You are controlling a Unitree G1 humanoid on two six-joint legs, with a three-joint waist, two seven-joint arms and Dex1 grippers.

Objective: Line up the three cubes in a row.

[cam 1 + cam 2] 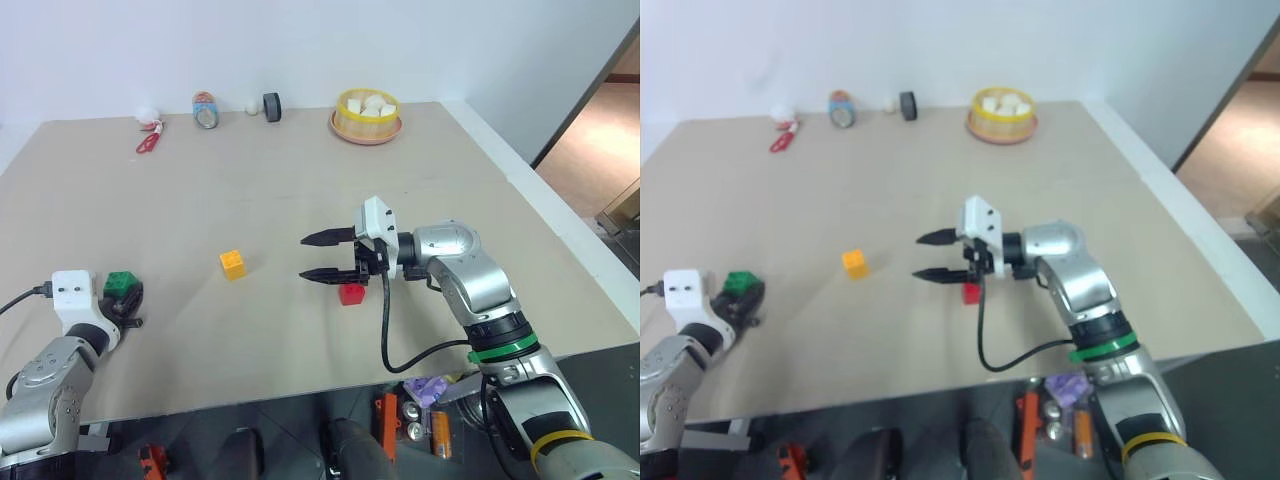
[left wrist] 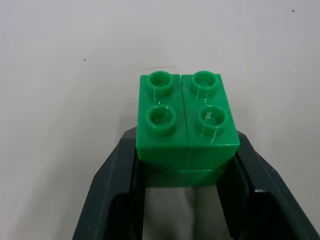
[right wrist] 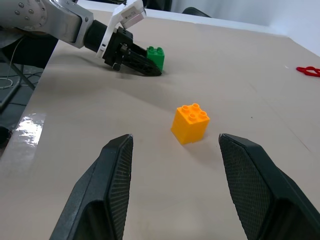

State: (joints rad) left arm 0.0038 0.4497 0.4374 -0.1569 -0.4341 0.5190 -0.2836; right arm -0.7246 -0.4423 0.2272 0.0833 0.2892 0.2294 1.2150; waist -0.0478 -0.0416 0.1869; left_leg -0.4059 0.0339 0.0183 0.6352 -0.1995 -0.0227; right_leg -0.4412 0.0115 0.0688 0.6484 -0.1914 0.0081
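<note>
Nearest the camera, at the front left of the tan bench [image 1: 300, 200], the left gripper [image 1: 128, 298] has its jaws clenched on the green cube [image 1: 120, 284]; from the left wrist the brick's four studs face up and a black finger [image 2: 117, 185] presses each of its two sides, with the cube low over or on the bench top, which of the two I cannot tell. Well to the right of it, near the middle of the bench, the yellow-orange cube [image 1: 233, 264] stands alone, studs up, touched by nothing. Further right the red cube [image 1: 351, 293] sits on the bench just beneath the right gripper [image 1: 322, 256], partly hidden by that gripper's body and apart from its fingers. That gripper lies about level and points toward the robot's left, at the yellow-orange cube; its jaws are released, spread with nothing between them, and in the right wrist view the yellow-orange cube shows in the gap between the two fingers, some way beyond their tips. So the three cubes are spread roughly across the front half of the bench, green at left, yellow-orange in the middle, red at right, well apart. Along the far edge stand a yellow basket [image 1: 367, 117] holding white lumps, a dark roll [image 1: 272, 107], a small tin [image 1: 206, 111] and red scissors [image 1: 149, 141].
</note>
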